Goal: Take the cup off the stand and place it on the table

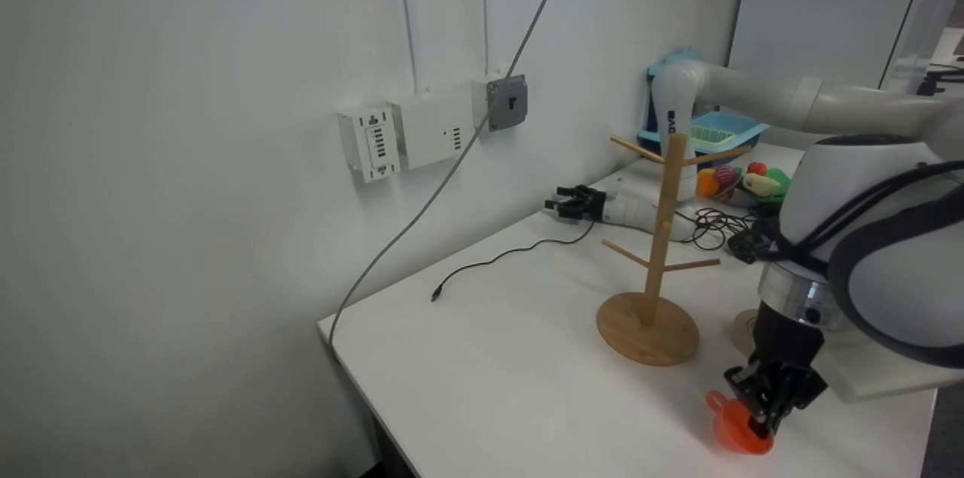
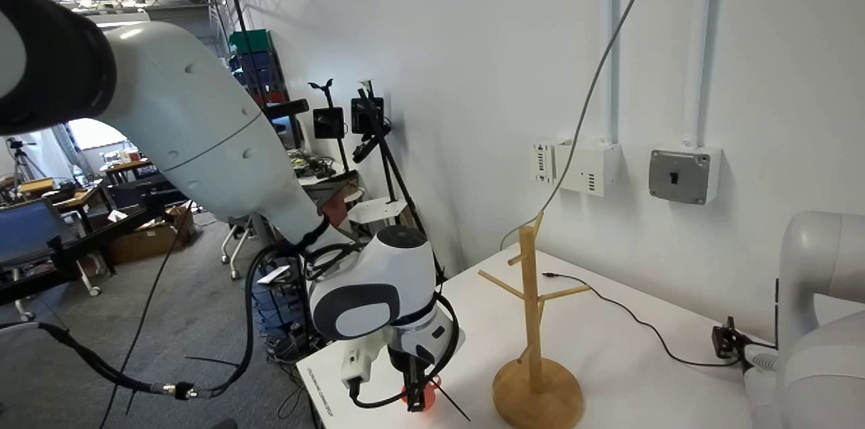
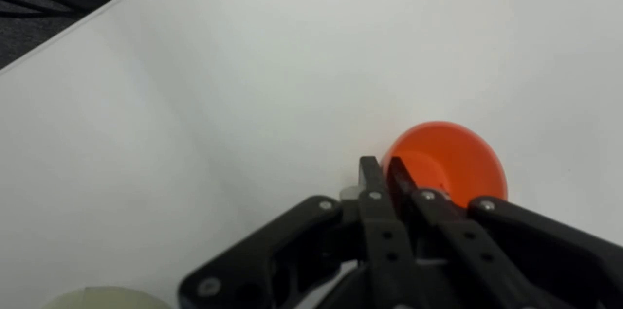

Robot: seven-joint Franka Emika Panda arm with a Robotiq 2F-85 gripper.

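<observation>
Your black two-finger gripper (image 3: 382,160) is closed up on the rim of the small orange-red plastic cup (image 3: 457,151): in the wrist view 1 finger's outside the cup, 1 inside, rim pinched b/w the tips. Cup's mouth faces the wrist cam. It's down by the large plain white tabletop (image 1: 512,365); you can't tell if its base touches.

In an exterior view it's near & right of the light wooden mug tree (image 1: 662,237) w/ round flat base, thin pole & angled pegs, off the pegs & apart from it; handle juts left & far, approx toward the tree. Tree's upright in both exterior views. In an exterior view your white robot arm (image 2: 223,145) stretches over from the left, & the cup's left of the tree, mostly hidden behind the gripper.

Also on the table: a tan round piece (image 1: 742,333), part hidden behind your gripper; a thin black cable (image 1: 489,262) on the far side nr the white wall (image 1: 188,162); far right, a second white robot arm (image 1: 753,94), brightly coloured fruit shapes (image 1: 725,177) & a light-blue plastic basket (image 1: 743,135). Wall has a grey square switch box (image 1: 508,103), right of a white box (image 1: 433,129). Wrist view, near left: pale round thing (image 3: 104,299), too cropped to ID.
</observation>
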